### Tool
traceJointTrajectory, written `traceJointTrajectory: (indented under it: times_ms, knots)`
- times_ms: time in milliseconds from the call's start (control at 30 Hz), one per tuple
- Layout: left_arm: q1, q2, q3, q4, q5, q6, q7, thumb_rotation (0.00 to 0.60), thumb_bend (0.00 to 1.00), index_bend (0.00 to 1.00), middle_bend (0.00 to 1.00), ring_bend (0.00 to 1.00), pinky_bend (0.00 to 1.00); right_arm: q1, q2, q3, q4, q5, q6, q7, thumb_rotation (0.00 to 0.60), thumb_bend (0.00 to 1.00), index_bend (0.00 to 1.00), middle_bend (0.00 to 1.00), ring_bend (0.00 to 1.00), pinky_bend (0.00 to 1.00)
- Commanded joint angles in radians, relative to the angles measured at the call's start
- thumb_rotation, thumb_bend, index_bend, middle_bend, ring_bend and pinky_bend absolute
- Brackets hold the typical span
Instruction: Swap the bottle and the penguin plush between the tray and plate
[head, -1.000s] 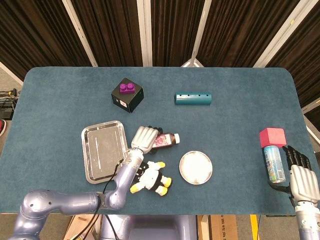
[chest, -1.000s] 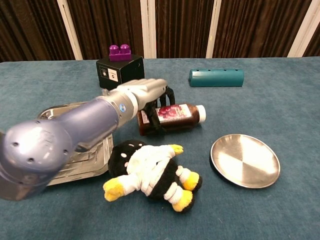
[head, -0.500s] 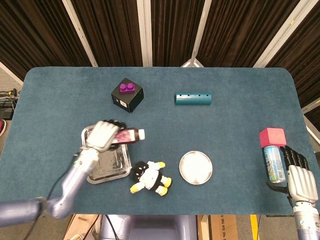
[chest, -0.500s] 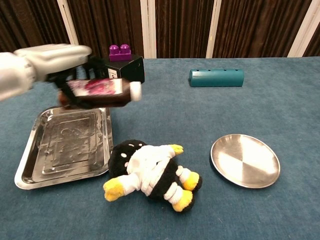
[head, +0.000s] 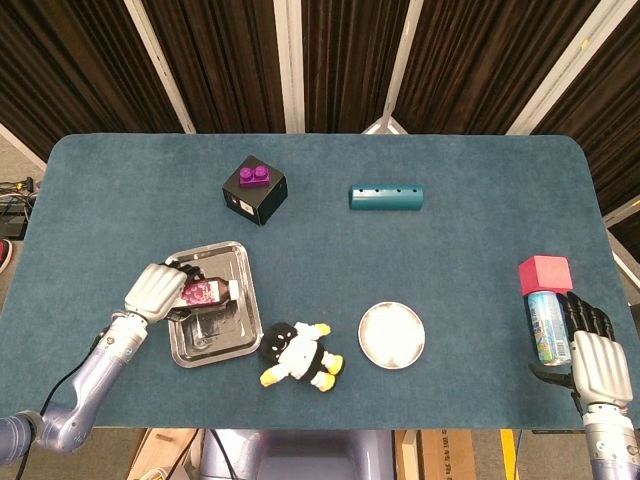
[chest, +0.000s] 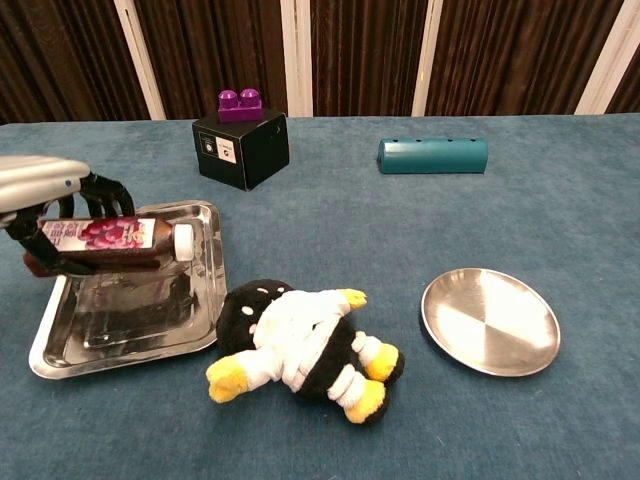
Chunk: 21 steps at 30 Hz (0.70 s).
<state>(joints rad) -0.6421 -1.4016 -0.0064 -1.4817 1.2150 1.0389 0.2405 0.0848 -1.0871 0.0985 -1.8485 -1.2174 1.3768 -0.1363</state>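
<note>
- Head view: the left hand (head: 155, 291) grips the bottle (head: 201, 293) on its side over the tray (head: 235, 334), cap pointing toward the table's middle.
- The penguin (head: 299, 355) lies on the cloth just beside the tray's near right corner, between tray and plate (head: 391, 335).
- The plate holds nothing.
- At the right edge, the right hand (head: 597, 362) rests with fingers extended beside a can (head: 545, 325) under a red block (head: 545, 273); whether it touches the can cannot be told.
- Further back sit a black box (head: 256, 194) with a purple brick (head: 253, 177) on top, and a teal bar (head: 386, 197).
- Chest view: the left hand (chest: 45, 205) wraps its dark fingers (chest: 105, 192) around the bottle (chest: 115, 237), held level just above the tray (chest: 205, 325).
- The penguin (chest: 300, 340) lies on its back, touching the tray's rim; the plate (chest: 490, 321) is well apart to the right.
- The right hand does not show here.
</note>
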Motion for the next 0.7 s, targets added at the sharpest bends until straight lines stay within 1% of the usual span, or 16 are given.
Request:
traceJointTrajectory:
  times_ms: [33, 233, 333, 400, 433, 533, 600, 700]
  knots:
    - [0.009, -0.039, 0.0, 0.056, 0.016, -0.021, -0.037, 0.6, 0.41, 0.35, 0.34, 0.31, 0.43, -0.001, 0.001, 0.001, 0.001, -0.001, 0.002, 0.003, 0.6, 0.1, 0.06, 0.05, 0.0, 0.0]
    - [0.002, -0.072, -0.015, 0.078, 0.043, -0.035, -0.069, 0.6, 0.39, 0.33, 0.29, 0.27, 0.41, -0.003, 0.005, -0.002, 0.003, -0.01, 0.0, 0.017, 0.6, 0.1, 0.06, 0.05, 0.0, 0.0]
    - [-0.002, -0.087, -0.02, 0.086, 0.049, -0.041, -0.063, 0.6, 0.34, 0.29, 0.21, 0.2, 0.37, -0.005, 0.007, -0.003, 0.001, -0.017, 0.005, 0.021, 0.6, 0.1, 0.06, 0.05, 0.0, 0.0]
    - [-0.003, -0.09, -0.022, 0.085, 0.045, -0.05, -0.055, 0.6, 0.3, 0.25, 0.15, 0.12, 0.3, -0.007, 0.008, -0.003, 0.001, -0.018, 0.006, 0.023, 0.6, 0.1, 0.06, 0.05, 0.0, 0.0]
    - [-0.003, -0.088, -0.022, 0.079, 0.045, -0.053, -0.053, 0.6, 0.28, 0.23, 0.13, 0.1, 0.28, -0.008, 0.009, -0.003, 0.002, -0.017, 0.006, 0.024, 0.6, 0.1, 0.06, 0.05, 0.0, 0.0]
    - [0.004, -0.064, -0.022, 0.041, 0.042, -0.045, -0.03, 0.6, 0.22, 0.14, 0.05, 0.02, 0.21, -0.009, 0.011, -0.001, 0.002, -0.013, 0.007, 0.028, 0.6, 0.1, 0.06, 0.05, 0.0, 0.0]
    - [0.012, -0.033, -0.022, -0.006, 0.028, -0.038, 0.002, 0.6, 0.21, 0.12, 0.03, 0.01, 0.19, -0.01, 0.012, -0.001, 0.003, -0.015, 0.007, 0.031, 0.6, 0.1, 0.06, 0.05, 0.0, 0.0]
    - [0.036, 0.027, -0.021, -0.098, 0.006, 0.01, 0.077, 0.6, 0.21, 0.12, 0.03, 0.01, 0.18, -0.008, 0.015, -0.006, 0.006, -0.027, 0.001, 0.036, 0.6, 0.1, 0.06, 0.05, 0.0, 0.0]
